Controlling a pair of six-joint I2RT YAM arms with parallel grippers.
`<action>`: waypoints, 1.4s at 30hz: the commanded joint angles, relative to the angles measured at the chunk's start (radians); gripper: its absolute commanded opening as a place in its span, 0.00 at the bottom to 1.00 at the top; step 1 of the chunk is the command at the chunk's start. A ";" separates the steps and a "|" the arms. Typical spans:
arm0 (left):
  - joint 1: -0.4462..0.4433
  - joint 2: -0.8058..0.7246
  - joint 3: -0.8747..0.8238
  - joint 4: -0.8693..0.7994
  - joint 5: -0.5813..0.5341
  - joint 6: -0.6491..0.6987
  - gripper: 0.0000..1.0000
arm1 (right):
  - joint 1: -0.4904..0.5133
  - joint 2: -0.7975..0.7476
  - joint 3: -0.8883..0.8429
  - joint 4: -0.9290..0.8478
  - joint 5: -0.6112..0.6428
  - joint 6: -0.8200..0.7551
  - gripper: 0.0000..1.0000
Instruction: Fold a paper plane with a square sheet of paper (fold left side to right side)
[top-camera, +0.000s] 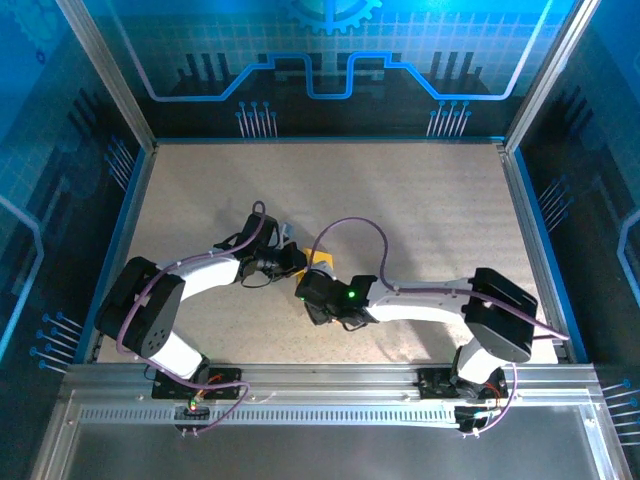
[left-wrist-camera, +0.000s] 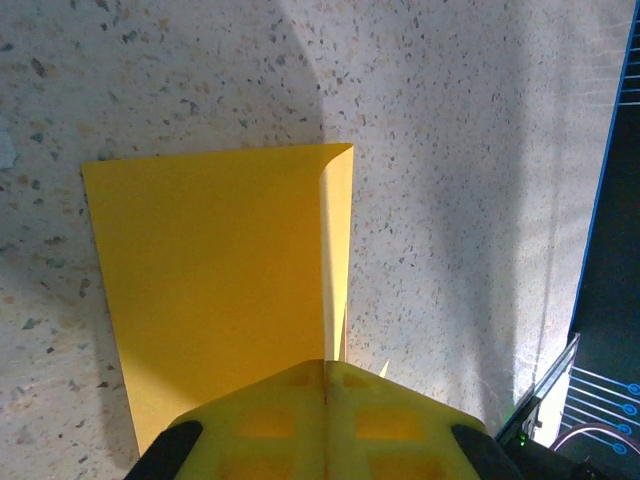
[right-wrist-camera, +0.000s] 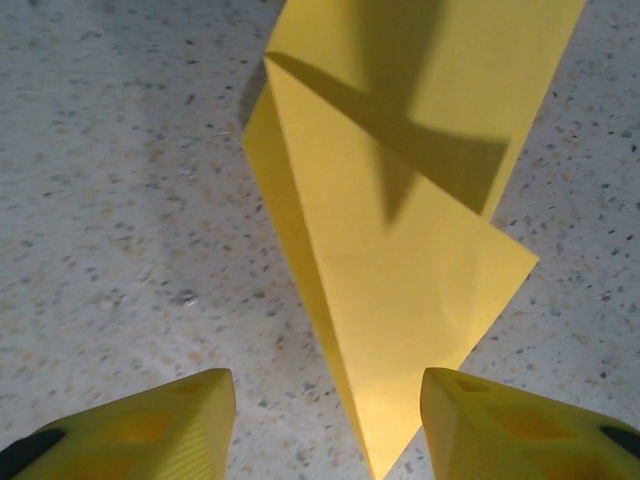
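Observation:
The square sheet of paper is yellow and partly folded, lying mid-table between my two grippers. In the left wrist view the paper lies flat with its right strip raised on edge, and that raised edge runs straight into the closed seam of my left gripper, which is shut on it. In the right wrist view the paper shows a diagonal fold ending in a point that reaches down between the fingers of my right gripper, which is open and not touching it. From above, the left gripper and right gripper sit close together.
The speckled tabletop is bounded by a metal frame with blue side walls. A purple cable arcs over the right arm. The two wrists are nearly touching near the paper.

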 joint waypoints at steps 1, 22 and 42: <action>-0.011 -0.023 0.029 -0.030 0.008 -0.009 0.07 | 0.013 0.043 0.039 -0.050 0.087 0.016 0.51; -0.017 -0.025 0.038 -0.035 -0.001 -0.012 0.07 | 0.002 0.152 0.070 -0.054 0.100 0.015 0.31; 0.105 -0.163 0.043 -0.189 -0.007 0.091 0.42 | -0.103 0.031 -0.065 0.104 -0.146 -0.034 0.00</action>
